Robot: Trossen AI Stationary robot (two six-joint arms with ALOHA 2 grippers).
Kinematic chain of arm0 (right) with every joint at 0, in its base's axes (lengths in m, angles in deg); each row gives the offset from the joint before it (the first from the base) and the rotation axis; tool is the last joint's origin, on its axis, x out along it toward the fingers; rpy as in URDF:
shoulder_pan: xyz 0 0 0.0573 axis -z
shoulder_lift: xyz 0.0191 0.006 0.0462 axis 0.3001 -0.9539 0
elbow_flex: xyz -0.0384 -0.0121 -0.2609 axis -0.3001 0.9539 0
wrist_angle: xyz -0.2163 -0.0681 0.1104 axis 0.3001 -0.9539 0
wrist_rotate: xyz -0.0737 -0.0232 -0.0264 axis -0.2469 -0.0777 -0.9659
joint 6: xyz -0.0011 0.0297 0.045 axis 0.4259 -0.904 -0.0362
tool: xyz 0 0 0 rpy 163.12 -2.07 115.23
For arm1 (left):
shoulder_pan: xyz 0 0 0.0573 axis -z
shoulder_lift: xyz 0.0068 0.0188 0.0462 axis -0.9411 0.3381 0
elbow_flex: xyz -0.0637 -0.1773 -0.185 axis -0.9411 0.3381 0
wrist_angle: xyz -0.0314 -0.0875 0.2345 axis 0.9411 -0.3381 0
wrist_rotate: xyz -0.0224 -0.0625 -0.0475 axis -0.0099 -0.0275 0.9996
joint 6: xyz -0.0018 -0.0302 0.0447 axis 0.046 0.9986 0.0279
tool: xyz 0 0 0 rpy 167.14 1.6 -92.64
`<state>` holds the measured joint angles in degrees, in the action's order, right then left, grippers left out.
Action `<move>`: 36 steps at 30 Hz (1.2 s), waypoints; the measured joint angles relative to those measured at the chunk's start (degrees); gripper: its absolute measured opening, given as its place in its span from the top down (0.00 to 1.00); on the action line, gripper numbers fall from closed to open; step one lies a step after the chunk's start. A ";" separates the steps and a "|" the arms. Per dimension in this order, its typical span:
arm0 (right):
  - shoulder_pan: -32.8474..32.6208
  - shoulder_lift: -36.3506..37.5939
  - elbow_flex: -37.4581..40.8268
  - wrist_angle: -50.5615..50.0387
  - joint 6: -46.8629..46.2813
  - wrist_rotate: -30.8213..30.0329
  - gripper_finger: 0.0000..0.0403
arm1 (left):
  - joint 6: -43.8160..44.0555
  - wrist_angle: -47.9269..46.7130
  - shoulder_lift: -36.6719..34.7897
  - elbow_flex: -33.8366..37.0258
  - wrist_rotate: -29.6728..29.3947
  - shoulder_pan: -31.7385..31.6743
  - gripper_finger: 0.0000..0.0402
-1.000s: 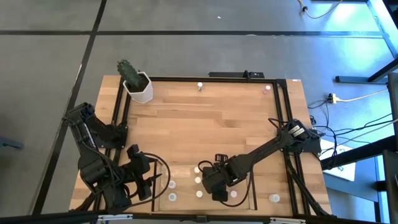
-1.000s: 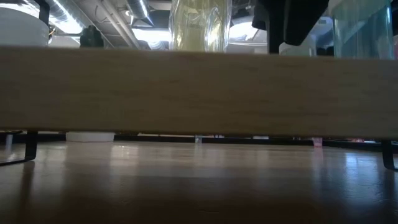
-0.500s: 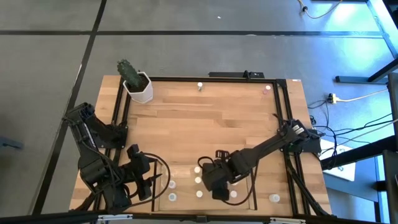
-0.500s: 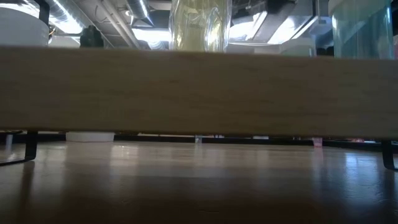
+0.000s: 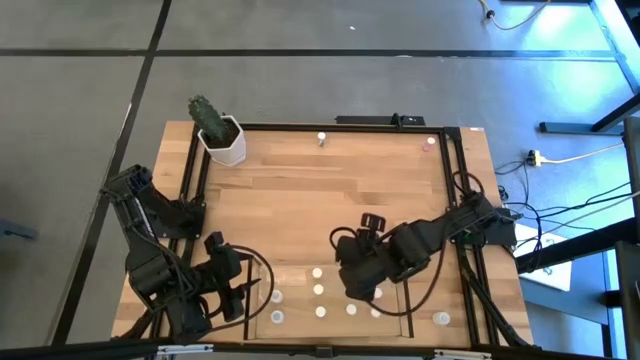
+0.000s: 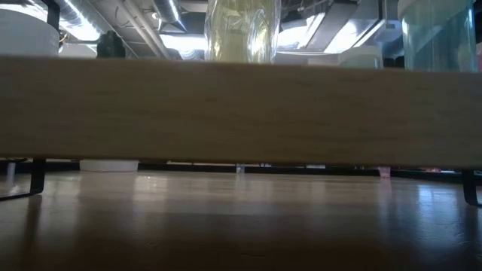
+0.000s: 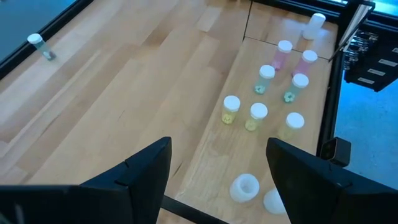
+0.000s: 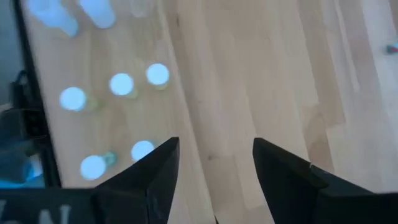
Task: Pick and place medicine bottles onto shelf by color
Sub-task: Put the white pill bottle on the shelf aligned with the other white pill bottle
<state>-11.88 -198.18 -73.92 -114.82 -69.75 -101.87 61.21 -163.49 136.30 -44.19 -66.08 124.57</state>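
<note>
**Right arm clear of the tray: preparing the next bottle pick**

The small round medicine bottles with pale caps (image 7: 258, 112) are seen standing inside the wide shallow clear-walled tray with a light-wood floor (image 7: 217, 149), at the near edge of the light-wood desk (image 5: 330, 200). Two bottles remain outside it at the far edge: a clear one (image 5: 321, 138) near the middle and a pinkish one (image 5: 429, 143) toward the right.

The right pincer (image 5: 360, 283) is held above the tray's far side with its fingers apart and nothing between them. The left pincer (image 5: 232, 285) is parked at the near left, likewise spread and empty.

Recommended procedure, as judged from this state:
- One of the two far bottles should be chosen next, and its colour confirmed before the approach.
- The pincer should be lowered squarely over the cap, since each bottle is far smaller than the fingers and is likely to tip.
- On return, neighbouring bottles should be cleared from above, and the bottle set beside others of its colour.

View comparison: bottle colours (yellowish, greenish, pink) are distinguished in the left wrist view, whereas only pale caps are shown from above. The low view is largely blocked by a wooden band. The white hexagonal pot with a green cactus (image 5: 222, 140) at the far left is best seen in the high view.
</note>
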 joint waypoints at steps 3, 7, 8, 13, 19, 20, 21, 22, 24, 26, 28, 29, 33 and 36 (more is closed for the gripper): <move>-0.57 1.10 -0.52 0.05 0.67 0.01 0.49 | -0.15 0.01 0.00 0.00 0.00 -0.34 0.36; -1.63 4.34 0.64 0.12 -0.30 -0.60 0.49 | -0.17 -0.48 0.00 -0.02 -0.07 -0.88 0.36; -2.07 5.59 1.30 0.12 -0.82 -1.30 0.49 | -0.17 -0.45 0.00 -0.02 -0.09 -1.04 0.36; -5.60 13.87 7.77 0.12 -6.99 -2.93 0.49 | -0.20 -0.48 0.00 -0.02 -0.07 -1.91 0.36; -10.76 21.31 19.08 0.04 -15.96 4.32 0.49 | -0.22 -0.73 0.00 -0.02 -0.06 -2.90 0.36; -11.40 22.19 20.58 -0.01 -18.14 6.56 0.49 | -0.22 -0.77 0.00 -0.02 -0.06 -3.11 0.36; -12.01 22.81 21.92 -0.04 -20.20 9.13 0.49 | -0.22 -0.85 0.00 -0.02 -0.05 -3.31 0.36; -12.66 23.22 23.21 -0.01 -22.04 11.81 0.49 | -0.24 -0.88 0.00 -0.02 -0.05 -3.51 0.36; -14.15 23.30 25.48 -0.02 -23.74 16.60 0.49 | -0.24 -0.88 0.00 -0.02 -0.05 -4.07 0.36; -16.07 23.26 27.36 0.41 -23.84 19.61 0.49 | -0.27 -0.86 0.00 -0.02 -0.05 -4.64 0.36; -17.91 23.32 29.36 1.20 -23.10 21.87 0.49 | -1.63 -0.78 0.00 -0.02 -0.05 -5.39 0.36; -18.71 23.29 30.14 1.51 -22.96 22.76 0.49 | -3.58 -0.49 0.00 -0.02 -0.04 -5.65 0.36; -20.45 23.30 31.98 1.88 -23.72 24.09 0.49 | -15.07 1.30 0.00 -0.02 0.24 -7.08 0.36; -20.85 23.27 32.20 2.08 -24.92 24.12 0.49 | -24.41 2.45 0.00 -0.02 2.39 -8.42 0.36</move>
<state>-32.73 -174.91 -41.72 -112.75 -94.66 -77.75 36.80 -161.04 136.30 -44.21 -63.70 116.15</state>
